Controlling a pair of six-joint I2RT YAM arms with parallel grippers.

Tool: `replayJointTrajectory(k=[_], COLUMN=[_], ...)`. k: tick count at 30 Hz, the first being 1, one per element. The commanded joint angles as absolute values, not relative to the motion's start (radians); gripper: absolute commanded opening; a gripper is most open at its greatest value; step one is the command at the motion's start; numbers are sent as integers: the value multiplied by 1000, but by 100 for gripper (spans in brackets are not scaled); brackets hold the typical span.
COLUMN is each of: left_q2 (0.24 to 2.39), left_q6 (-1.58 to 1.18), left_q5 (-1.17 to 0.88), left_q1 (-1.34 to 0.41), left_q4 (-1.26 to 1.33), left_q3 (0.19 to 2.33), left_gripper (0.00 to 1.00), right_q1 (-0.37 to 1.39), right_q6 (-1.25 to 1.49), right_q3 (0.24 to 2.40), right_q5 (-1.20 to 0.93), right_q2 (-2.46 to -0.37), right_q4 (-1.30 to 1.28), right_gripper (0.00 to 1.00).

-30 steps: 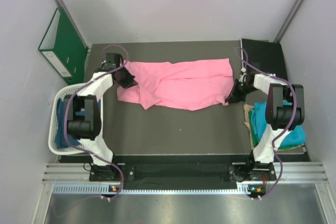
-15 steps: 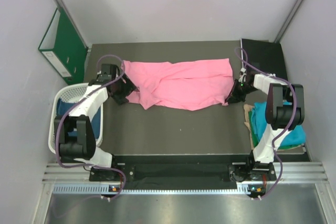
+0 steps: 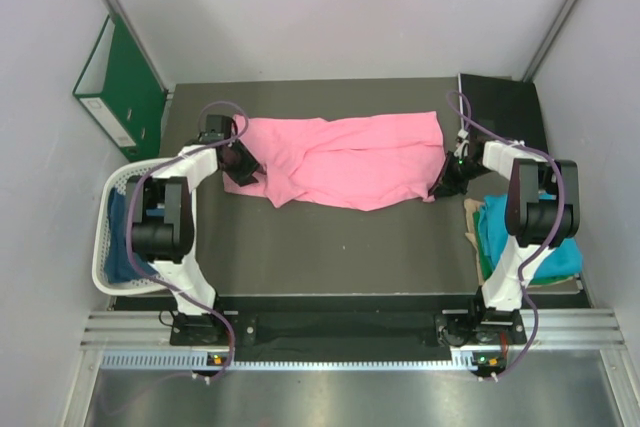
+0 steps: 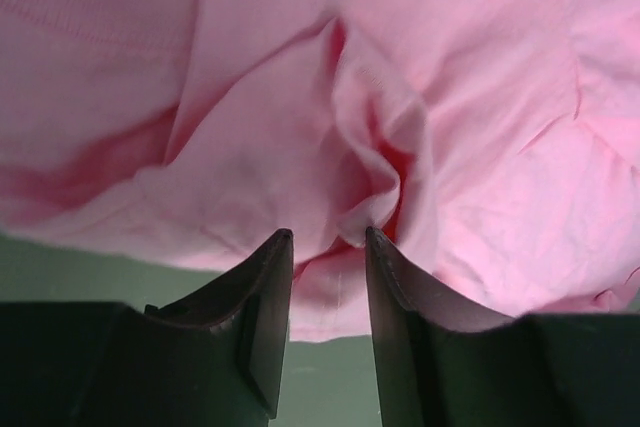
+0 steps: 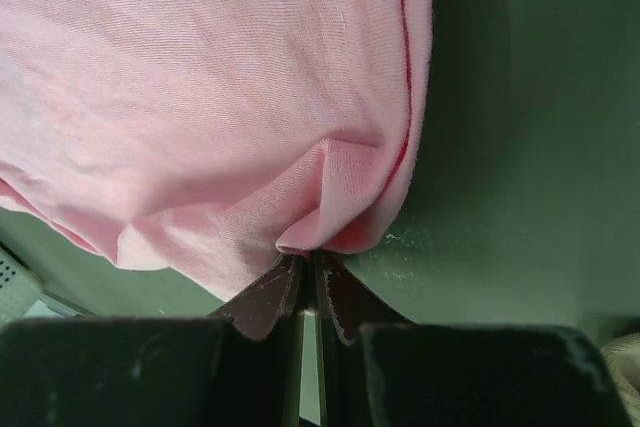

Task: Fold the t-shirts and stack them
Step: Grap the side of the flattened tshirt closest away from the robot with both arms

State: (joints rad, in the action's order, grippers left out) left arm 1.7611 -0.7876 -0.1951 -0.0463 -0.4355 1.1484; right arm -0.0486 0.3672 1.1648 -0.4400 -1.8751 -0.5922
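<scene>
The bright pink t-shirt (image 3: 345,159) lies rumpled across the middle of the dark table. My left gripper (image 3: 240,161) is at its left edge; in the left wrist view (image 4: 327,239) the jaws stand apart with a pink fold (image 4: 340,287) between them, not clamped. My right gripper (image 3: 447,178) is shut on the shirt's right edge, pinching a small fold (image 5: 330,217). The teal t-shirt (image 3: 525,232) lies bunched at the right. The dark blue t-shirt (image 3: 120,247) sits in the white basket.
A white lattice basket (image 3: 108,209) stands at the left beside my left arm. A green ring binder (image 3: 120,82) leans on the left wall. A black board (image 3: 505,107) lies at the back right. Side walls stand close on both sides.
My left arm swung out and back; the gripper moved along the shirt's left edge and sits again near the lower left corner. The right arm and shirt held still.
</scene>
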Motion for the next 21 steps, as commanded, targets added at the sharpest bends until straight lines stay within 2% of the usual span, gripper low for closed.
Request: replayJointTrajectory(k=[1,12,14,17,21], left_q2=[1810,1891,1884,1853,1802], left_q6=[-792,-792,-784,-779,-779], left_q5=[-213,-239,-232,-200,-175], left_q1=[-38,-38,-38,-37,-22], left_q4=[-359,-367,-374,-388,-390], left_q3=[1252,1328,1327,1313,1296], left_gripper=[39,32,37,40,40], right_q1=[-49,-51,-51,-51,-52], right_q6=[364,371,370,371,373], right_q3=[1178,1218,1229,1236,1239], right_q5=[-449,-445,-445,-448,-453], right_q2=[-1873,-1905,-1914,-1924,-1927], right_q4=[-581,-589,-589,-592,-592], right_gripper=[5,5,6,6,6])
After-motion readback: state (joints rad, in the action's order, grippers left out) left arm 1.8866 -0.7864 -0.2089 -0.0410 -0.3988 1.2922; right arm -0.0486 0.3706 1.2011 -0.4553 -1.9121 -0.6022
